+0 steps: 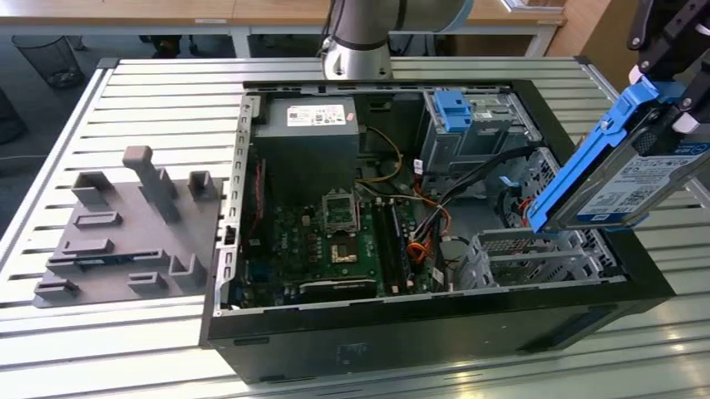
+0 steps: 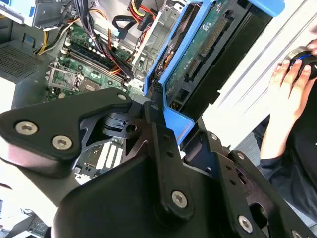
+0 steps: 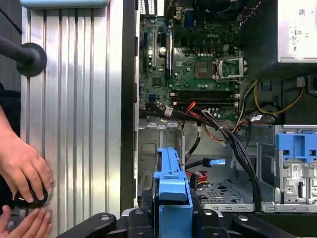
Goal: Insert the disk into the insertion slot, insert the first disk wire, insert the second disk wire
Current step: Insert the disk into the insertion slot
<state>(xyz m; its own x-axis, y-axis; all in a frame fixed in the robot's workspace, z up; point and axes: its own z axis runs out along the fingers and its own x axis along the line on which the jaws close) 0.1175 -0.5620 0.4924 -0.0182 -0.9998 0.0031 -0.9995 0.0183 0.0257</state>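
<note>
The gripper (image 3: 171, 210) is pinched on the disk (image 1: 634, 170) by its blue frame; disk hangs tilted over the case (image 1: 444, 332) edge at the exterior view's right, just above the empty slot (image 1: 521, 253), prob. angled for entry; wires (image 3: 233, 144) loose inside, not yet plugged.

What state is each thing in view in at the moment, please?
disk: held aloft, tilted, not inserted.
gripper: shut on the disk.
insertion slot: empty.
computer case: open, side panel off.
</note>
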